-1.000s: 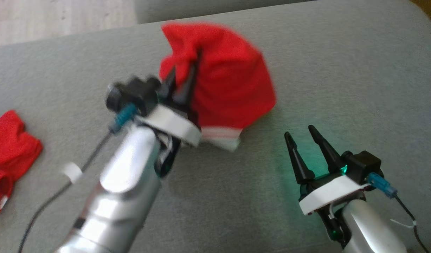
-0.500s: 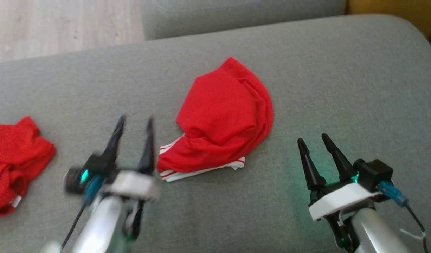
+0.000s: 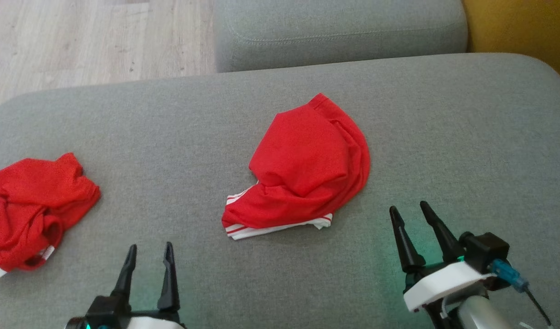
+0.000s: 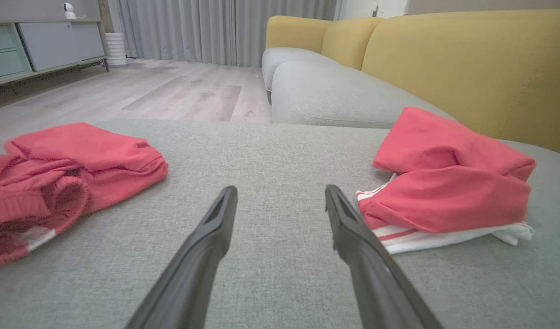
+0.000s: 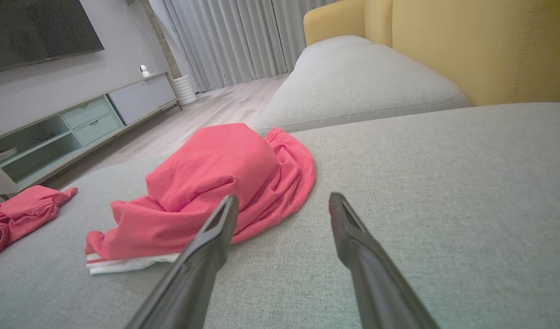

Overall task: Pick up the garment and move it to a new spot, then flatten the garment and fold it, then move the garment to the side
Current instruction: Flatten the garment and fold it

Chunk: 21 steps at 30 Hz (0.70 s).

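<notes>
At the far left of the grey sofa seat (image 3: 444, 137) lies the other red garment (image 3: 33, 205), crumpled in a loose heap near the seat's edge, with the wooden floor (image 3: 79, 41) beyond it. In the left wrist view this heap (image 4: 70, 164) sits off to the left of the fingers, apart from them.

Next come the left jaws at the lower left of the head view. They are released and grasp nothing. Their two dark fingers (image 3: 127, 269) stand apart and point up the view, with bare grey fabric between and around them. Seen along those fingers (image 4: 207, 242), the seat shows through the gap.

The garment (image 3: 307, 169) lies in the middle of the seat, a rounded red bundle with a white striped band peeking out at its near edge. It is ahead of the left jaws and to their right, touching neither pair. In the left wrist view it (image 4: 449, 183) lies just right of the right-hand finger.

To the right, the right jaws are likewise released and empty, their fingers (image 3: 401, 237) spread and pointing up the view. The garment is ahead of them and to their left, with grey fabric between. In the right wrist view its near fold (image 5: 216, 183) shows behind the tip of the left-hand finger (image 5: 211, 246).

Past the seat are a second grey cushion (image 3: 339, 32) and, at the upper right, a yellow backrest (image 3: 522, 32).
</notes>
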Motion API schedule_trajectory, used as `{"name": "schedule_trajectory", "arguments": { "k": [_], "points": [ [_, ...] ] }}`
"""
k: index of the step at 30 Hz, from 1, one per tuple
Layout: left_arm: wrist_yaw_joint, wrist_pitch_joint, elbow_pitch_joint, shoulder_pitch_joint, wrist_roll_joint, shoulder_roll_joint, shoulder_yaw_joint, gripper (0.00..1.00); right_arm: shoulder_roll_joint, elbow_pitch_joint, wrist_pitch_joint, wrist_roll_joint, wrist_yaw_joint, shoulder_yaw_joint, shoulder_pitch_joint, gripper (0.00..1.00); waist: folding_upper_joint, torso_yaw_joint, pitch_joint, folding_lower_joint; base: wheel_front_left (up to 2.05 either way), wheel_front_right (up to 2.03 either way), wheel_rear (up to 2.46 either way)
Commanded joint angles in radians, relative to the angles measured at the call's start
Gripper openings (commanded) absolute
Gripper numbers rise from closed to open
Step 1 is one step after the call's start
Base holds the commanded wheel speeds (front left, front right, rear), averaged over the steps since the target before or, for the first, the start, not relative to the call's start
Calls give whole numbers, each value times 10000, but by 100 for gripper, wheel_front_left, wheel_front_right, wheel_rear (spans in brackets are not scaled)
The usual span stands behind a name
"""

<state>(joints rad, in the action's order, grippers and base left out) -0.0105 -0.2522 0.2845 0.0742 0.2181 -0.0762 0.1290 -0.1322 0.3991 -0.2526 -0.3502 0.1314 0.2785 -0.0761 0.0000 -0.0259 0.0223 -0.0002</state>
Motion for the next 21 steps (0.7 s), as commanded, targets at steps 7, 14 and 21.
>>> {"name": "schedule_trajectory", "arguments": {
  "k": [7, 14, 21],
  "points": [
    [-433, -95, -193, -426, -406, 222, -344, 100, -107, 363, -92, 19, -7, 1062, -482, 100, 0, 342, 350, 2, 0, 0, 0],
    [-584, -95, -10, -680, -529, 253, -36, 100, 34, 1922, 134, -215, -7, 2077, -1392, 100, 0, 1061, 684, 2, 0, 0, 0],
    [-423, -95, -35, -759, -310, 258, 143, 100, 282, 3438, 60, -263, -7, 2396, -2202, 100, 0, 1816, 1011, 2, 0, 0, 0]
  ]
}}
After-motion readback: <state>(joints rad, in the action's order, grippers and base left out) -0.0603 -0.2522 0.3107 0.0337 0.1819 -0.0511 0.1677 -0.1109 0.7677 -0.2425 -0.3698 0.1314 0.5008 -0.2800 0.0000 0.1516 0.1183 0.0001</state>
